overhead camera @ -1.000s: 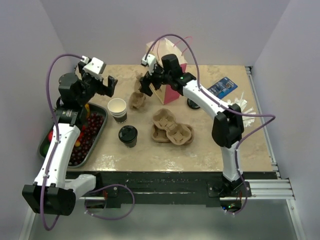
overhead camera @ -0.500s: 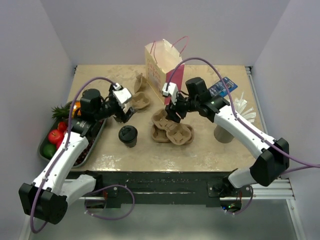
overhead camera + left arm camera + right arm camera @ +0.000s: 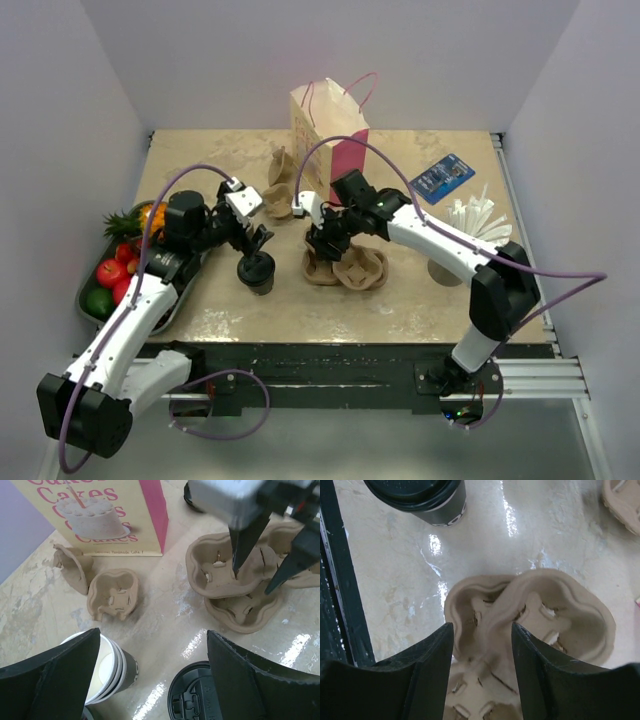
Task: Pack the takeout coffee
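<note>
Left gripper [image 3: 258, 240] hangs spread wide just over the coffee [image 3: 256, 270], which stands beside the carriers [image 3: 350, 268]. Right gripper [image 3: 318, 244] straddles a carrier wall; clamped or not, I can't tell. Left should sink below the lid before squeezing.

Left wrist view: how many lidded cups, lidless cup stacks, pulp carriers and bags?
Lidded coffee cup: 1
Lidless cup stack: 1
Pulp carriers: 4 visible (2 loose, 2 stacked)
Paper bag: 1
Total: 7
</note>
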